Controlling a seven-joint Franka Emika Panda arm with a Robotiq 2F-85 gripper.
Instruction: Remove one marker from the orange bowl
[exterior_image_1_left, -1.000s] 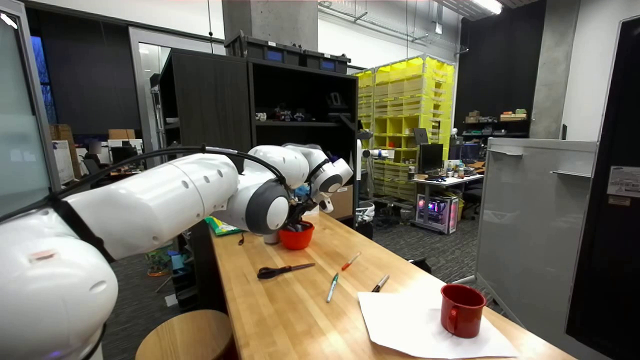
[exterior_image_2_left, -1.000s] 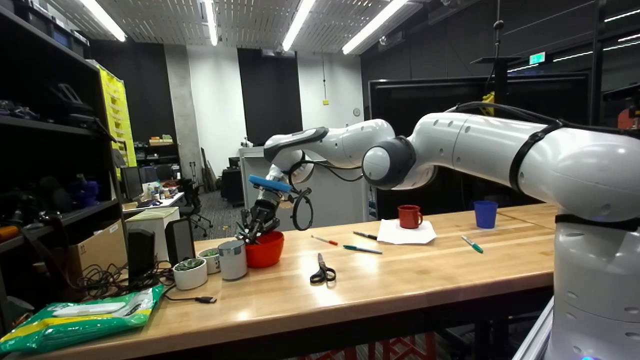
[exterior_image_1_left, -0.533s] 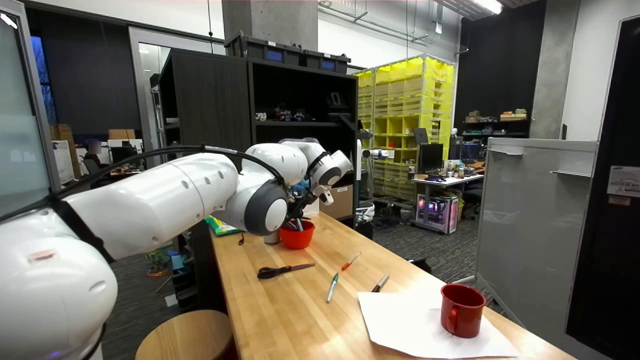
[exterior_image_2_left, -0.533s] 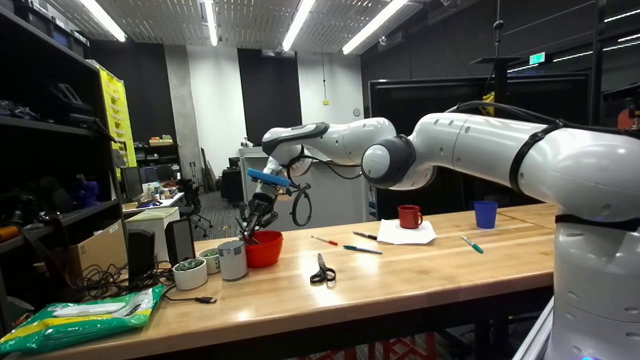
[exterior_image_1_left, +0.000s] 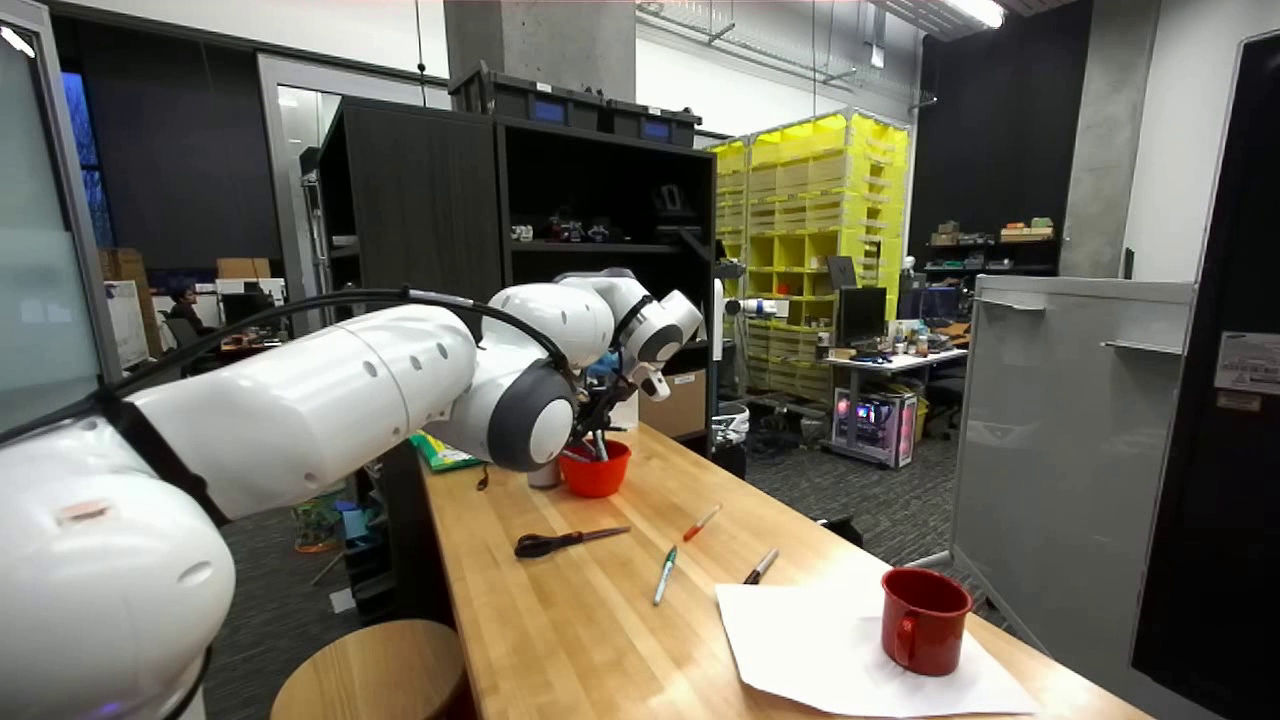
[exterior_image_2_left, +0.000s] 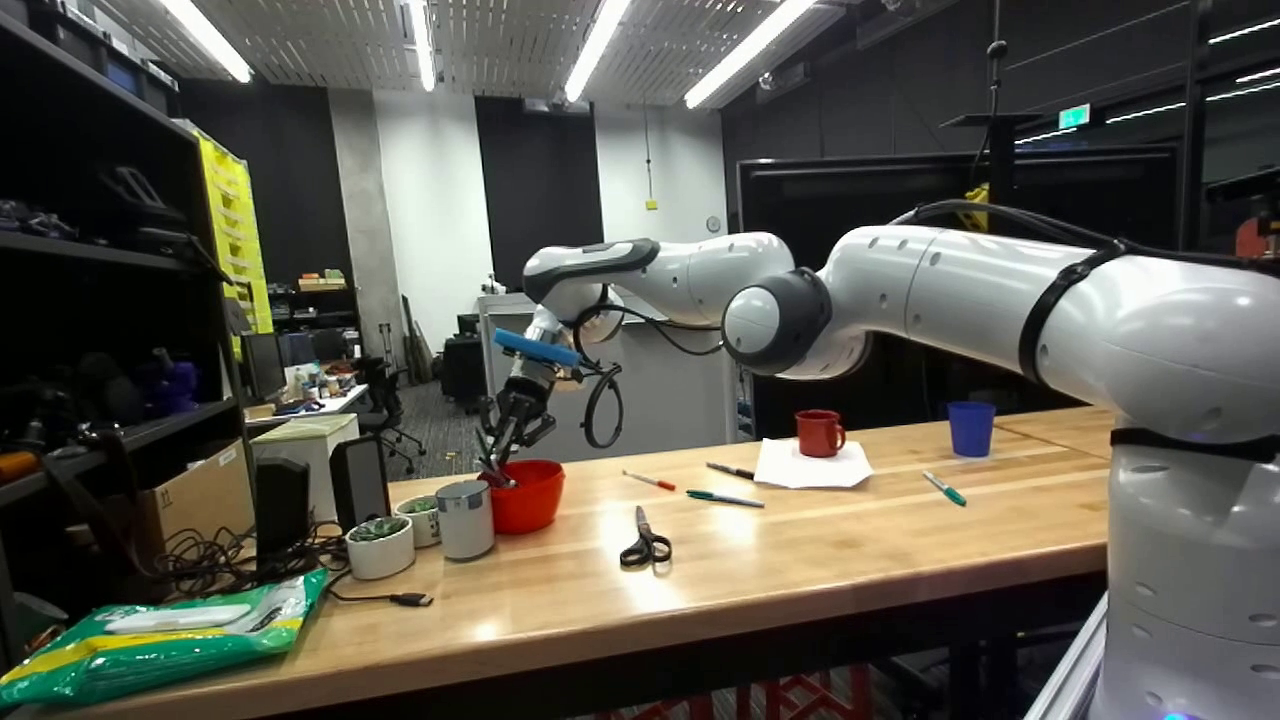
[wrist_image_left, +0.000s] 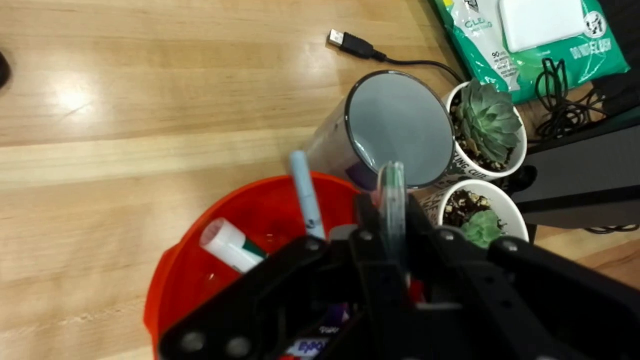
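At the table, gripper pinches marker above the orange bowl

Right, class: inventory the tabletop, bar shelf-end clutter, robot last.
bowl: one, red-orange, beside cup
markers: several, mixed, in bowl
cup: one, grey, beside bowl
succulents: two, green, near cup
wipes: one pack, green, near succulents
cable: one, black, by wipes
scissors: one, black, near pens
pens: four (two green, black, red), tabletop
paper: one, white, under mug
mug: one, red, on paper
tumbler: one, blue, past mug
arm: one, white, over tabletop
hand: one, black, over bowl
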